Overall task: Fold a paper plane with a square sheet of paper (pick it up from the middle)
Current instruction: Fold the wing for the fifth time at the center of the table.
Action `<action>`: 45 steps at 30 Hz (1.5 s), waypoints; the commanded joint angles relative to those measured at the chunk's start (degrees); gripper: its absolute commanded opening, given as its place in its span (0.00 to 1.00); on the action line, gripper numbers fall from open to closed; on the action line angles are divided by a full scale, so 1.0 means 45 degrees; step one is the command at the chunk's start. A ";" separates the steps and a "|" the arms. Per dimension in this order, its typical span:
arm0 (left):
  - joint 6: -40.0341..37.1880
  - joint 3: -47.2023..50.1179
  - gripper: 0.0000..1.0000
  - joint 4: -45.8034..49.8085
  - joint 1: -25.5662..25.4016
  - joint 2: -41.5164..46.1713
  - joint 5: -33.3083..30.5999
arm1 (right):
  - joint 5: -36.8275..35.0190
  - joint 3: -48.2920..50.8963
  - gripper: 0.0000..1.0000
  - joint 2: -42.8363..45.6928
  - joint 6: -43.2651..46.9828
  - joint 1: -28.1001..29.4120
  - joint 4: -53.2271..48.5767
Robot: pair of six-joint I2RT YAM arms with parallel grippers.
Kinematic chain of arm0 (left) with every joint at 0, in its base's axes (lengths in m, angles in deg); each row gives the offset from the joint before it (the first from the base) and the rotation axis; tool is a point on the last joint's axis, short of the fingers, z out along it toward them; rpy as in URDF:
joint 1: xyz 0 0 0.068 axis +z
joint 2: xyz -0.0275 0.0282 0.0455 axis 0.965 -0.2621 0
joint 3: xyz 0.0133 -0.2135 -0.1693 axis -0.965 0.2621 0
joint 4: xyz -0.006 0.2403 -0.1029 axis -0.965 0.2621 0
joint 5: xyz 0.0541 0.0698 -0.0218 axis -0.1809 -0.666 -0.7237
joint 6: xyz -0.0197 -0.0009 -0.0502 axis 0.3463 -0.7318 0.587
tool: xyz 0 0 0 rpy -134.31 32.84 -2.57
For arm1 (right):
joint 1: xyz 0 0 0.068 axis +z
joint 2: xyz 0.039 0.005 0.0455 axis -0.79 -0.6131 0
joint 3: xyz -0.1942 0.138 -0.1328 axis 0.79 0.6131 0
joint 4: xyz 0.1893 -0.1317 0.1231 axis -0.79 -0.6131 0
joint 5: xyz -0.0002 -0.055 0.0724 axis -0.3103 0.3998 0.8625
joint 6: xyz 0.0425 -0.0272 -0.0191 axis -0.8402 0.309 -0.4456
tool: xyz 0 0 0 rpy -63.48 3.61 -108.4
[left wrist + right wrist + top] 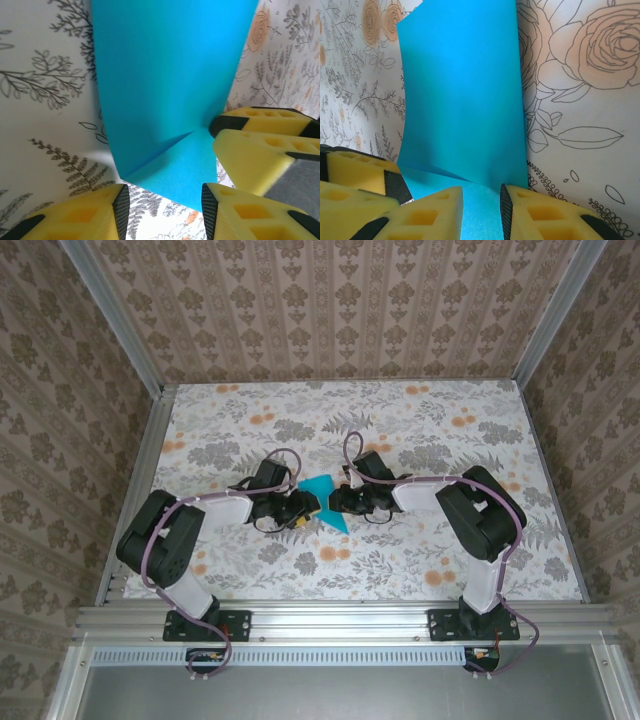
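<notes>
The turquoise-blue sheet of paper lies partly folded at the table's middle, between my two grippers. In the left wrist view the paper has one large flap raised along a slanting crease, and its flat lower corner reaches into the wide gap of my open left gripper. The right gripper's yellow fingers press in at the crease's right end. From the right wrist, the paper stands up ahead, and its flat part runs between the narrowly parted fingers of my right gripper. No finished plane shape shows.
The floral tablecloth covers the table, with patterned walls on three sides and an aluminium rail at the near edge. The left gripper's and right gripper's tips nearly meet. The left gripper's fingers crowd the right wrist view's lower left.
</notes>
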 commanded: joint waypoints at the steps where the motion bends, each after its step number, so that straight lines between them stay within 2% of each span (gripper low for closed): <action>1: 0.0180 -0.0422 0.45 -0.0053 -0.0080 -0.0172 -0.0275 | -0.0218 0.0420 0.29 -0.0501 -0.0034 -0.0055 -0.0364; 16: 0.0150 -0.0652 0.37 -0.0728 -0.0090 -0.0372 -0.0296 | -0.0101 0.0603 0.30 -0.0403 0.0301 -0.0148 -0.0128; 21: 0.0081 -0.0643 0.28 -0.0643 -0.0099 -0.0303 -0.0324 | 0.0113 0.0713 0.35 -0.0160 0.0863 -0.0170 0.0267; 28: -0.0288 -0.0950 0.10 0.0202 -0.0176 -0.0377 -0.0572 | 0.0263 0.0858 0.42 0.0436 0.1784 -0.0170 0.0910; 32: -0.0460 -0.1198 0.04 0.0662 -0.0290 -0.0360 -0.0783 | 0.0267 0.0993 0.46 0.0892 0.2395 -0.0170 0.1440; 38: -0.0515 -0.1543 0.03 0.1372 -0.0450 -0.0236 -0.1048 | -0.0713 0.2277 0.55 0.2368 0.3437 -0.0153 0.2659; 45: -0.0202 -0.1950 0.03 0.1928 -0.0626 -0.0080 -0.1087 | -0.2744 0.3988 0.56 0.4361 0.5401 0.0447 0.3393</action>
